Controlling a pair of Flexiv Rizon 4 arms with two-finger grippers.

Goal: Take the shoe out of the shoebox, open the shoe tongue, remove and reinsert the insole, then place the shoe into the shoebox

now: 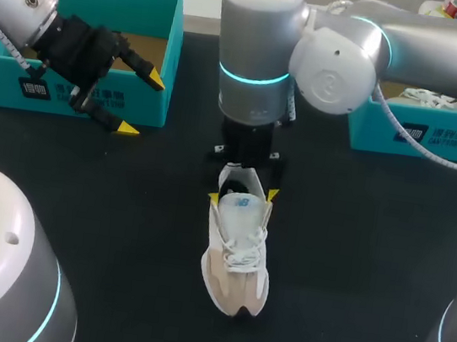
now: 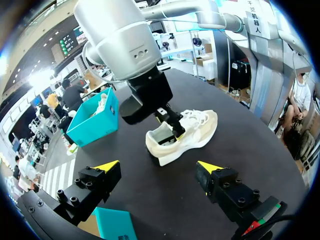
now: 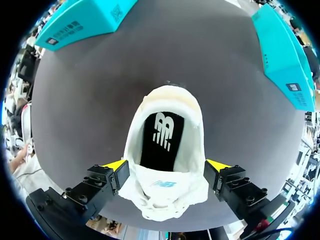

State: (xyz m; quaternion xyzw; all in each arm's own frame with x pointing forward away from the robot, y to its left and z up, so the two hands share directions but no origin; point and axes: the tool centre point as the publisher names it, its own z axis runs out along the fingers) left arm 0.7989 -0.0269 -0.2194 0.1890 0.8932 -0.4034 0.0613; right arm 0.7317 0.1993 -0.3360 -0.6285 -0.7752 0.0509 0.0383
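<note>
A white and beige shoe (image 1: 234, 261) lies on the black table with its toe toward me; it also shows in the left wrist view (image 2: 192, 132). My right gripper (image 1: 244, 196) points down over the shoe's heel end, open, with one yellow tip on each side of the collar. In the right wrist view the gripper (image 3: 166, 165) straddles the shoe (image 3: 165, 105). The black insole (image 3: 162, 137) lies inside, and the white tongue (image 3: 162, 187) sits between the fingers. My left gripper (image 1: 140, 104) hangs open in front of the teal shoebox (image 1: 94, 97), holding nothing (image 2: 159, 166).
A second teal box (image 1: 425, 135) at the back right holds another white shoe (image 1: 430, 100). That box shows beyond the shoe in the left wrist view (image 2: 95, 122). Both teal boxes (image 3: 85, 20) (image 3: 285, 55) flank the table ahead of the right gripper.
</note>
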